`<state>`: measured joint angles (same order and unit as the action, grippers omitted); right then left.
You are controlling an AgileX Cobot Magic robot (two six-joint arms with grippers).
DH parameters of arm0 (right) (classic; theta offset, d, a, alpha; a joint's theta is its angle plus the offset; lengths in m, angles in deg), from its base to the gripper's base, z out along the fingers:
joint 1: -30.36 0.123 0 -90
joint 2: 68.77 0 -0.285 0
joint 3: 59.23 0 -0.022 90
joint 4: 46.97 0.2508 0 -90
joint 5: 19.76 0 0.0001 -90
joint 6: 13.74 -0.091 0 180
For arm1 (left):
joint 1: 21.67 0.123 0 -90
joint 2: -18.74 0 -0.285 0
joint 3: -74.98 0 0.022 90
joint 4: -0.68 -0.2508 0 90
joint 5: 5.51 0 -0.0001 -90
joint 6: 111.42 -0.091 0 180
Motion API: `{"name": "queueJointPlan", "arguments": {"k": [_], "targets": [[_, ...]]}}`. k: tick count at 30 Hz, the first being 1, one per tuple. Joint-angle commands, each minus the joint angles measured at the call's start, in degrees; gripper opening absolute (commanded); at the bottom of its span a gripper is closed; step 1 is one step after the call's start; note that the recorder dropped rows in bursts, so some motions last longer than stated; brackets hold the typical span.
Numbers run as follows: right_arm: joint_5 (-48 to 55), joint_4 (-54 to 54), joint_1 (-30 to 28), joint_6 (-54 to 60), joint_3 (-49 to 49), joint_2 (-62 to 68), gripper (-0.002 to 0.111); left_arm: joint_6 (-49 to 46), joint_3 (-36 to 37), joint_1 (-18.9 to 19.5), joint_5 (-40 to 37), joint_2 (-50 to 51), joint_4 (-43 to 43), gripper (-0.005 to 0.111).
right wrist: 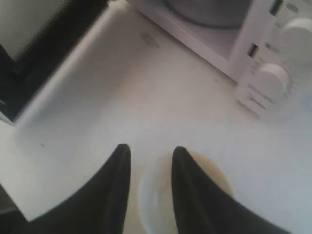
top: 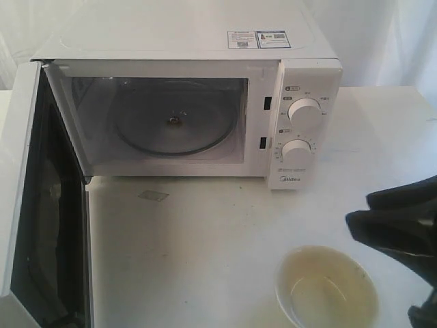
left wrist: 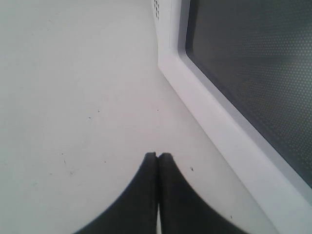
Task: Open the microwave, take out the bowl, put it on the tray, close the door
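So the microwave (top: 205, 41) is sitting at the back of the white table (top: 205, 260) with its door (top: 13, 171) swung wide open to the left. Nothing in the cavity except the clear glass turntable (top: 174, 123). The two round dials (top: 304, 111) are on the right side of the front.

The bowl (top: 326, 288) is out on the table, in front of the dial side of the microwave and well apart from it. It's upright and looks empty.

The right gripper (right wrist: 149, 152) has its jaws spread apart, held high and off to the bowl's right. In the right wrist view one finger (right wrist: 122, 161) sits just outside the bowl's edge and the other lines up over the inside, so the rim falls between the jaws. That view is blurry, but neither finger touches the bowl. From the exterior view the gripper looks like it's up and off to the bowl's right, not clamped on anything.

The left gripper (left wrist: 157, 156) has its jaws pressed together, holding nothing. It hangs over bare table just beside the open door, whose dark window (left wrist: 253, 73) fills one side of the left wrist view.
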<state>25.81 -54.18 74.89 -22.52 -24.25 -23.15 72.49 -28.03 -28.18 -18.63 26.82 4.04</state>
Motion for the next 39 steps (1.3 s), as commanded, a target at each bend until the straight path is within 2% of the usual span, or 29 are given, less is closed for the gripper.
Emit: {"name": "queueJointPlan", "arguments": {"k": [1,3,7,19,22,26,28,32,39], "targets": [[-11.98,11.46,0.10,9.41,5.64,-2.21,0.016,0.12,0.23,0.08,-0.16,-0.28,0.49,0.000],[-15.17,15.87,0.10,12.23,8.03,-2.30,0.011,0.12,0.23,0.08,-0.16,-0.28,0.49,0.000],[-18.30,17.89,0.10,14.15,10.92,-2.30,0.005,0.12,0.23,0.08,-0.16,-0.28,0.49,0.000],[-26.48,17.89,0.10,14.39,17.00,-2.35,0.004,0.12,0.23,0.08,0.36,-0.28,0.49,0.000],[-28.14,18.02,0.10,14.39,17.68,-2.35,0.004,4.54,0.23,0.08,2.46,-0.28,3.73,0.000],[-29.04,18.14,0.10,14.39,18.29,-2.35,0.004,14.91,0.23,0.08,12.28,-0.28,5.15,0.000],[-29.15,18.14,0.10,14.39,18.66,-2.35,0.004,19.25,0.23,0.08,13.55,-0.28,5.15,0.000],[-29.39,18.46,0.10,14.39,19.01,-2.35,0.004,16.89,-3.87,0.08,9.52,-0.28,5.15,0.000],[-30.03,19.41,0.10,14.64,19.01,-2.35,0.004,14.89,-12.63,0.08,-3.52,0.92,5.15,0.000]]}}
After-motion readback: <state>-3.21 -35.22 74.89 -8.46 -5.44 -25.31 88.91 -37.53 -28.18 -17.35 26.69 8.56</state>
